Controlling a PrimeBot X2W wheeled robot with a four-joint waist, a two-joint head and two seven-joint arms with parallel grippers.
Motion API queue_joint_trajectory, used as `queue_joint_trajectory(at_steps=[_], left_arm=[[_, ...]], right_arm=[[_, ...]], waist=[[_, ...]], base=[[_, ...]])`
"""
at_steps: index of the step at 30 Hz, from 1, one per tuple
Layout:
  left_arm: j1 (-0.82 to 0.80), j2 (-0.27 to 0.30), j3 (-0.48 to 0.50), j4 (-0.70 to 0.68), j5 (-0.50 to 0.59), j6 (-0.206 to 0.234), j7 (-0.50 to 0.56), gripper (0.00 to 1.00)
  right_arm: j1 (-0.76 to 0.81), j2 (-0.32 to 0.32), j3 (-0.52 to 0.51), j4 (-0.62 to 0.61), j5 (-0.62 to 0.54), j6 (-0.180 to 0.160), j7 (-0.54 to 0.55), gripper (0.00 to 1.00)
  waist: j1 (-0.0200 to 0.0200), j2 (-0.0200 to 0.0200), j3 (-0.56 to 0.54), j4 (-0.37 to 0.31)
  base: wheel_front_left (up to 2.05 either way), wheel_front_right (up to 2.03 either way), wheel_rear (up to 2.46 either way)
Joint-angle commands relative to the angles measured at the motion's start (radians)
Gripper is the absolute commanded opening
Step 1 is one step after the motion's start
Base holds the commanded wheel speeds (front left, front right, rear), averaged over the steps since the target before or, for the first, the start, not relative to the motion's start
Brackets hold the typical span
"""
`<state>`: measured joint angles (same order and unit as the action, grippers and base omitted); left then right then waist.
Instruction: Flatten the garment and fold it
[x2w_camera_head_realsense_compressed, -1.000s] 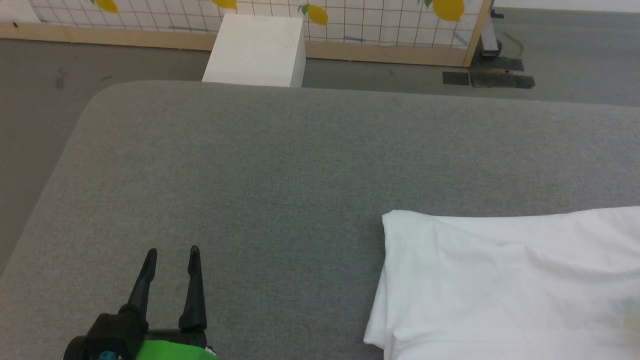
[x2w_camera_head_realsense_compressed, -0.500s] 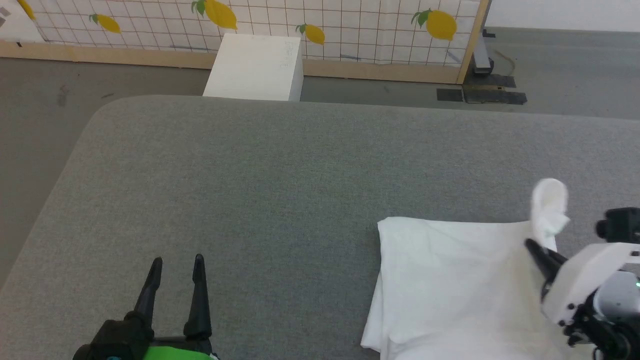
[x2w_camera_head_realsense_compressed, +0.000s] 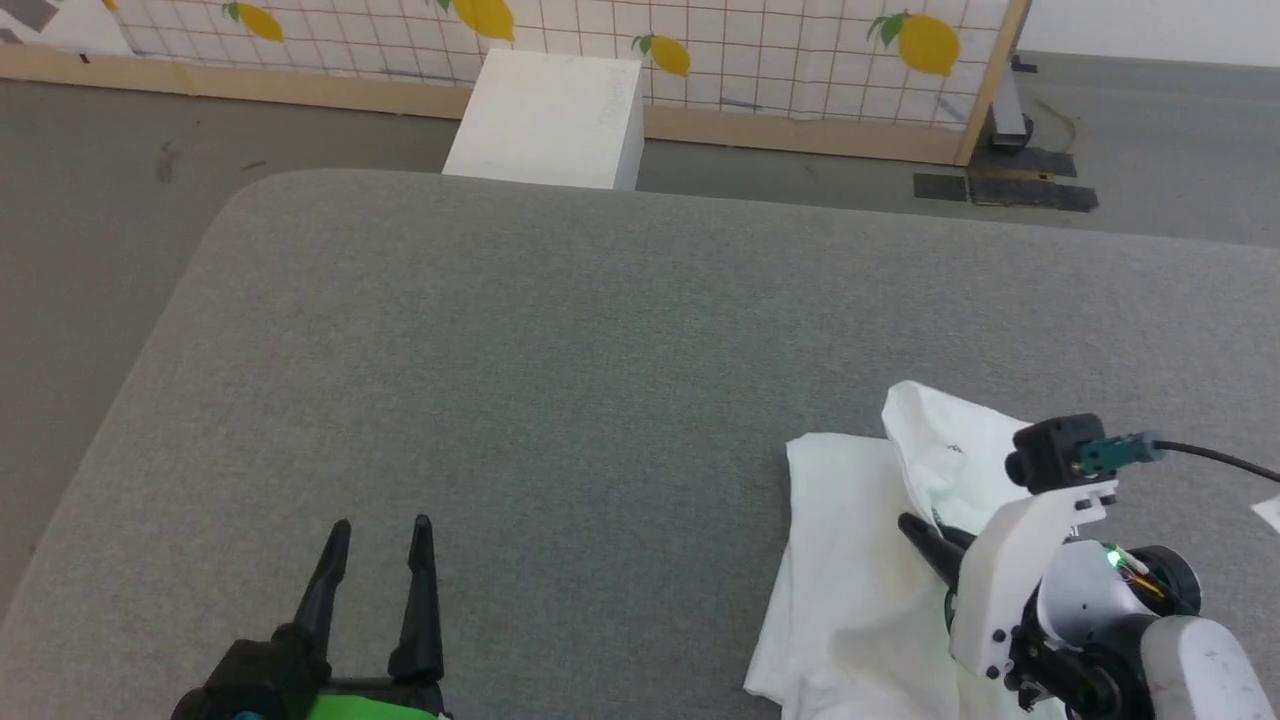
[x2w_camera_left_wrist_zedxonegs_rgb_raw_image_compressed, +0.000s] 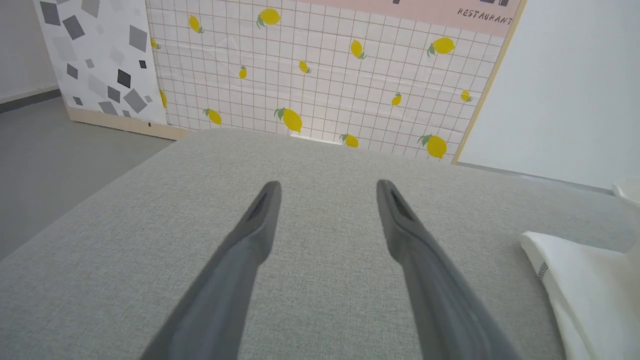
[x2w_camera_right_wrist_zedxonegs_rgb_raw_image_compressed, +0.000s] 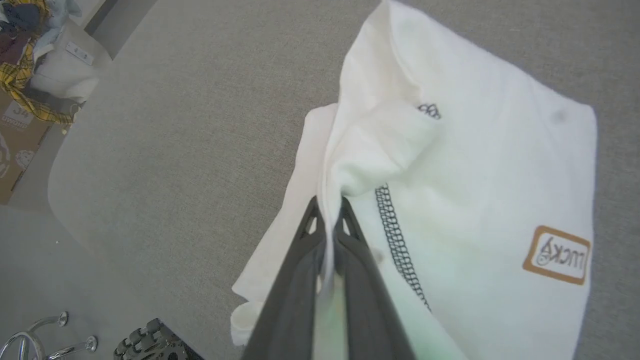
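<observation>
White T-shirt (x2w_camera_head_realsense_compressed: 845, 590) lies part-folded on right near side of grey padded bench (x2w_camera_head_realsense_compressed: 560, 330), one edge raised off it. Right tool (x2w_camera_right_wrist_zedxonegs_rgb_raw_image_compressed: 327, 206) clenched on thin fold of shirt, just beside zigzag seam (x2w_camera_right_wrist_zedxonegs_rgb_raw_image_compressed: 397, 240); logo patch (x2w_camera_right_wrist_zedxonegs_rgb_raw_image_compressed: 556, 255) faces up. Left tool (x2w_camera_head_realsense_compressed: 381, 525) released, jaws wide, over bare bench, well apart from shirt. I judge fabric light, limp, prone to sag and drag lower layers. I would take hold at hems or corners. Pinch possibly holds more than one layer; view unclear.
</observation>
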<state>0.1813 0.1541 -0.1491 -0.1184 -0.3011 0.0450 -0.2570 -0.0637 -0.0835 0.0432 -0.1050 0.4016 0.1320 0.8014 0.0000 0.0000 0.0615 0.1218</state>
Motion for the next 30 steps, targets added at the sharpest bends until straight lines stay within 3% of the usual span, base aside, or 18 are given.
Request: queue_joint_trajectory(at_steps=[1,14,15,16,17,18,23,30], left_arm=[[-0.013,-0.008,-0.005,0.006,-0.009,-0.007,-0.005,1.00],[-0.040,-0.031,-0.033,0.060,-0.008,-0.033,-0.005,1.00],[-0.039,-0.032,-0.034,0.063,-0.008,-0.034,-0.005,1.00],[-0.037,-0.032,-0.035,0.065,-0.007,-0.036,-0.005,1.00],[-0.035,-0.031,-0.035,0.067,-0.008,-0.037,-0.005,1.00],[-0.033,-0.030,-0.034,0.069,-0.008,-0.037,-0.005,1.00],[-0.017,-0.023,-0.027,0.069,-0.011,-0.033,-0.005,1.00],[-0.001,-0.013,-0.018,0.045,-0.014,-0.020,-0.002,1.00]], right_arm=[[-0.021,0.003,0.008,0.027,-0.016,-0.001,-0.006,0.00],[-0.087,0.031,0.047,0.350,-0.095,-0.001,-0.081,0.03],[-0.092,0.031,0.049,0.370,-0.104,-0.001,-0.082,0.13],[-0.098,0.032,0.051,0.393,-0.113,-0.001,-0.086,0.38],[-0.103,0.032,0.051,0.409,-0.118,-0.001,-0.090,0.38],[-0.108,0.033,0.052,0.427,-0.117,-0.001,-0.097,1.00],[-0.137,0.033,0.073,0.446,-0.054,-0.001,-0.136,1.00],[-0.155,0.018,0.010,0.256,0.014,-0.001,-0.173,1.00]], waist=[[0.0000,0.0000,0.003,0.022],[0.0000,0.0000,-0.012,0.114],[0.0000,0.0000,-0.015,0.116],[0.0000,0.0000,-0.019,0.119],[0.0000,0.0000,-0.022,0.120],[0.0000,0.0000,-0.025,0.121],[0.0000,0.0000,-0.042,0.108],[0.0000,0.0000,-0.029,0.052]], base=[[0.00,0.00,0.00],[0.00,0.00,0.00],[0.00,0.00,0.00],[0.00,0.00,0.00],[0.00,0.00,0.00],[0.00,0.00,0.00],[0.00,0.00,0.00],[0.00,0.00,0.00]])
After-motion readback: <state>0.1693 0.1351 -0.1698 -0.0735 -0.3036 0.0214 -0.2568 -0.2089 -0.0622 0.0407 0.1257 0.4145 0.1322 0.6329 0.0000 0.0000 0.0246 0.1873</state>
